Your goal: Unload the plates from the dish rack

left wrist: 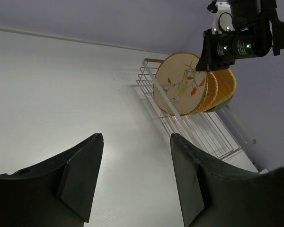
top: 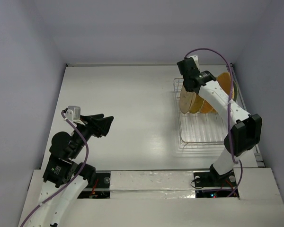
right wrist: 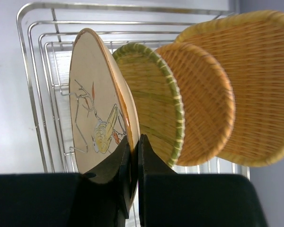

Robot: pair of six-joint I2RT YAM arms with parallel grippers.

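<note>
The silver wire dish rack [top: 199, 137] stands at the right of the table. Several plates stand upright in its far end: a cream plate with a leaf pattern [right wrist: 92, 99] in front, a wicker one with a green rim [right wrist: 151, 99], a round orange wicker one [right wrist: 203, 99] and a rounded-square wicker one [right wrist: 255, 80]. My right gripper [right wrist: 134, 142] is shut on the cream plate's top rim [top: 185, 100], one finger on each face. My left gripper [top: 106, 124] is open and empty, low over the table at the left, pointing toward the rack [left wrist: 203, 132].
The near half of the rack [right wrist: 33, 94] holds only bare wire. White walls close in the table on the left, back and right. The right arm [top: 236, 127] reaches over the rack's right side.
</note>
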